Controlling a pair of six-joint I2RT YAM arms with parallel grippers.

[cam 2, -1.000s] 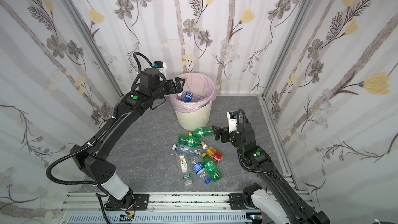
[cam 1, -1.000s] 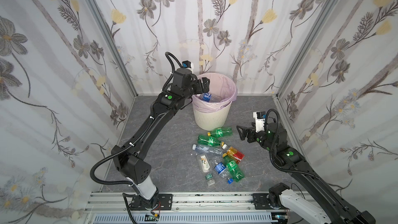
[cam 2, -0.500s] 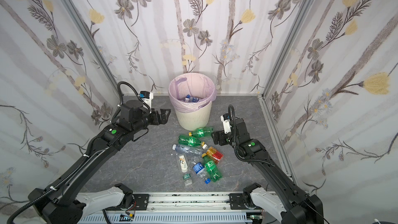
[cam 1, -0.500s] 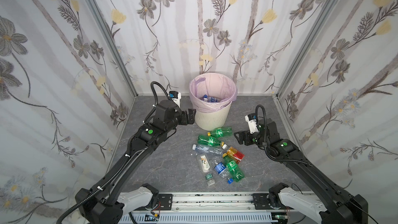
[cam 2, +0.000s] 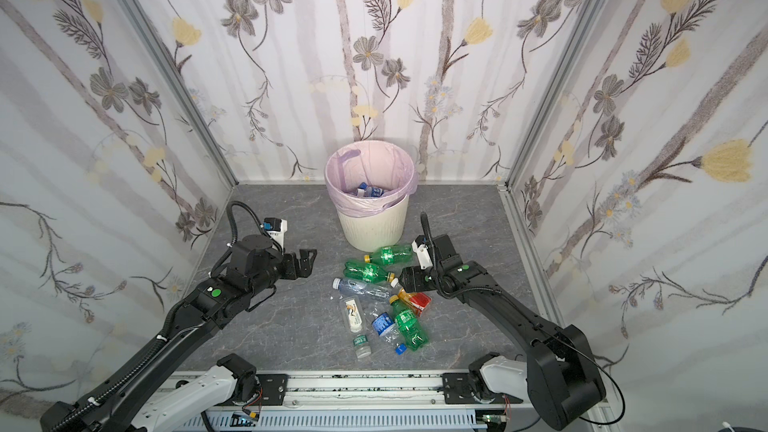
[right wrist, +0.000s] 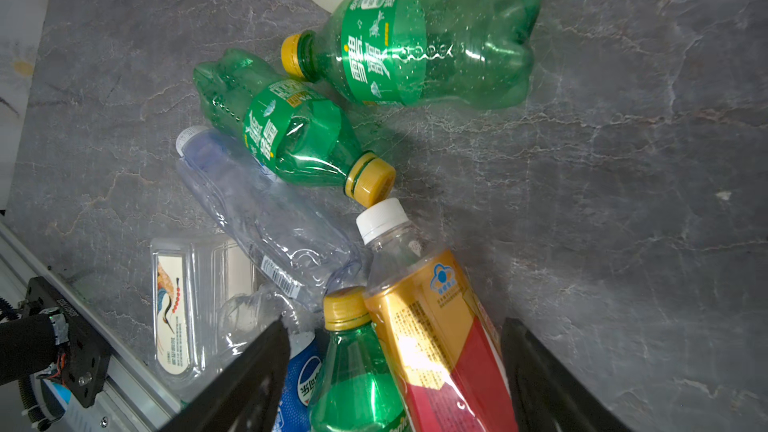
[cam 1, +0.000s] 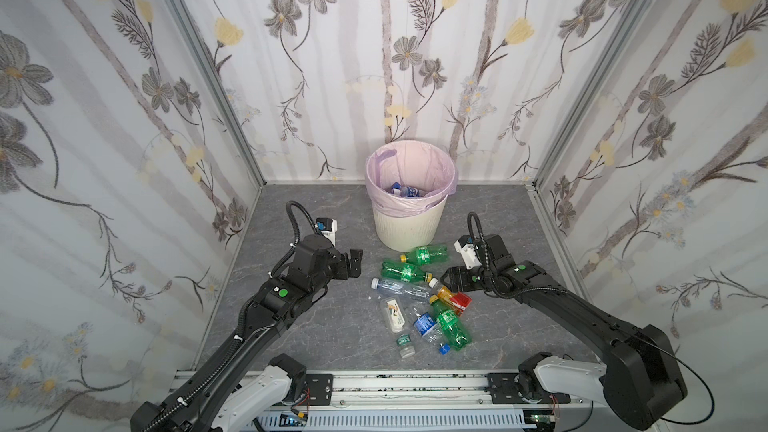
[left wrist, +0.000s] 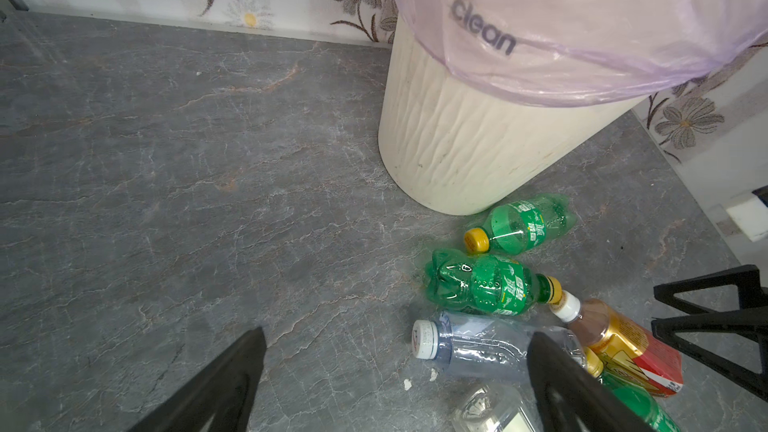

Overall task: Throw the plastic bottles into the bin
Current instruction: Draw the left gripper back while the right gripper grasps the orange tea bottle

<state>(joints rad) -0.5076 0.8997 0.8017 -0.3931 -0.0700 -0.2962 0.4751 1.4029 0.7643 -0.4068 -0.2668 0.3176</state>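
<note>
I'm watching the bin (cam 1: 409,230) standing just beyond both grippers. The left gripper (cam 1: 354,263) is hanging wide, empty; the right gripper (cam 1: 448,280) is hovering part-open. The plastic bottles (cam 1: 401,271) are lying on the bench (cam 1: 324,326) between them, the orange-red bottle (right wrist: 432,326) sitting unclamped between the right gripper's jaws.

The lilac bag (left wrist: 582,47) is carrying the dark printed word "clean". The green bottle by the bin (right wrist: 419,43) is showing the white characters 雪碧 on its label, and the second green bottle (right wrist: 282,130) is bearing the same two. The blue-labelled bottle (right wrist: 305,380) is showing a round Pepsi emblem. The clear bottle (right wrist: 266,234) is wearing a barcode. Its digits, and the small print on the orange-red bottle (right wrist: 432,326), are coming out too fine to read.
</note>
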